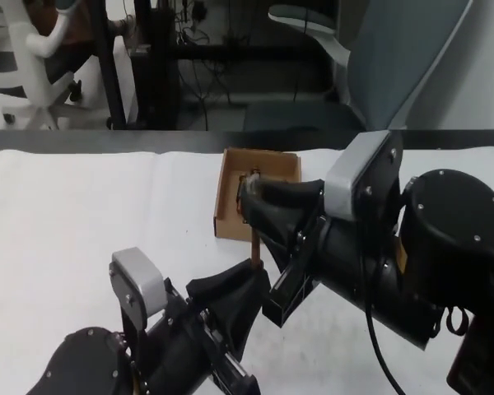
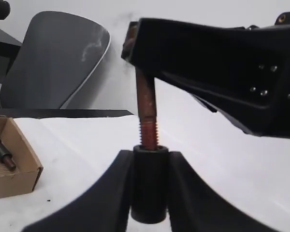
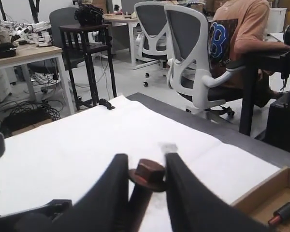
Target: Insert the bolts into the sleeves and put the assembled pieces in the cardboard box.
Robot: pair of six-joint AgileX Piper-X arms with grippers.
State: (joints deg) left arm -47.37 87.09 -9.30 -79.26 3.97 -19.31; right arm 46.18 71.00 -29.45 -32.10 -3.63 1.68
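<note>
Quick rundown: the sleeve [image 2: 150, 186] stands upright, pinched between the two fingers [image 2: 104, 198] of the left gripper [image 2: 150, 203], which is closed on it from both sides. The bolt [image 2: 146, 108] hangs upright straight over it. Its threaded end is just inside the sleeve's mouth, and a few threads show above the rim. The right gripper [image 3: 146, 176] is clamped on the bolt's top end, one finger each side, with the head sitting between them near the tips. So both grippers are gripping something, and bolt and sleeve are lined up on one vertical axis.

Poses, going by the high view: the left arm [image 1: 90, 354] comes in from about 7 o'clock, low over the bench [image 1: 82, 214], with its gripper pointing toward roughly 1 o'clock. The right arm [image 1: 445, 239] comes in from about 4 o'clock and sits higher. Its gripper points toward 9 o'clock and reaches out over the left one. They meet near the middle of the white bench, with the bolt vertical between them.

The box [image 1: 222, 202] sits on the bench at 12 o'clock from the bolt, near it and open side up. An assembled piece [image 2: 2, 153] lies in it, a dark sleeve with a coppery bolt end sticking out.
</note>
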